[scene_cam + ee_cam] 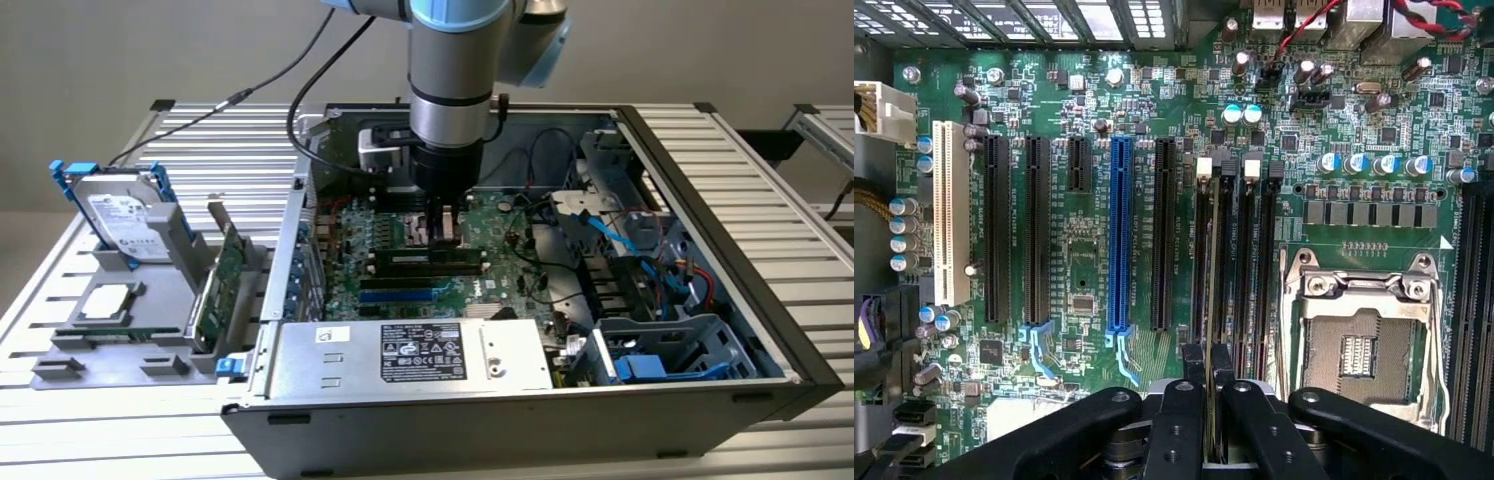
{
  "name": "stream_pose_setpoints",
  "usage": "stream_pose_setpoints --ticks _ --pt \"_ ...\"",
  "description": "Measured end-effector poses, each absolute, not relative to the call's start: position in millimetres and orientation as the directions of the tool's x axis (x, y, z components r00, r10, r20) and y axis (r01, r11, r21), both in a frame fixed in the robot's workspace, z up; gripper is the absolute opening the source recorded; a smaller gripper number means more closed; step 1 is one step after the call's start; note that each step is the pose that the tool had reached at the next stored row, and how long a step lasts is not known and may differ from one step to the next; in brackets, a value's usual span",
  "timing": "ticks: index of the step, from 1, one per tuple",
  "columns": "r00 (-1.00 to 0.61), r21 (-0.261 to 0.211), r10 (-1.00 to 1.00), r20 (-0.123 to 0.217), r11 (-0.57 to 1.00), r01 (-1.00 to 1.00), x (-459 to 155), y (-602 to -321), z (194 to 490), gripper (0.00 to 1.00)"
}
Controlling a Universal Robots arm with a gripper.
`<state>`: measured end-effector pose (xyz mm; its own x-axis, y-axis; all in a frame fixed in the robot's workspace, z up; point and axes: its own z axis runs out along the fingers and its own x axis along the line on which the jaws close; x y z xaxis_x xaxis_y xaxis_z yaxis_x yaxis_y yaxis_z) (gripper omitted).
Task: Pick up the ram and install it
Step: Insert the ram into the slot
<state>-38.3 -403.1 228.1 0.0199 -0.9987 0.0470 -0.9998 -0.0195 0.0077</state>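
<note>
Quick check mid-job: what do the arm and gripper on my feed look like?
The arm is a silver-grey cylinder with light blue joint caps and a black wrist section. Black cables trail off it toward the exterior view's left. The gripper is matte black, with two slim straight fingers dotted with small screw holes, set between rounded black housings.

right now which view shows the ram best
The wrist view. The ram shows edge-on as a thin strip held between the fingers of the gripper, over the black memory slots. In the exterior view the gripper hides the middle of it.
</note>
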Motion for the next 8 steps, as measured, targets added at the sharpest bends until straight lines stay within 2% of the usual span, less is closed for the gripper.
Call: stream_pose_setpoints --ticks 8 --pt "0.023 0.008 -0.998 0.064 -0.023 -1.0 -38.3 -403.1 227.8 0.14"
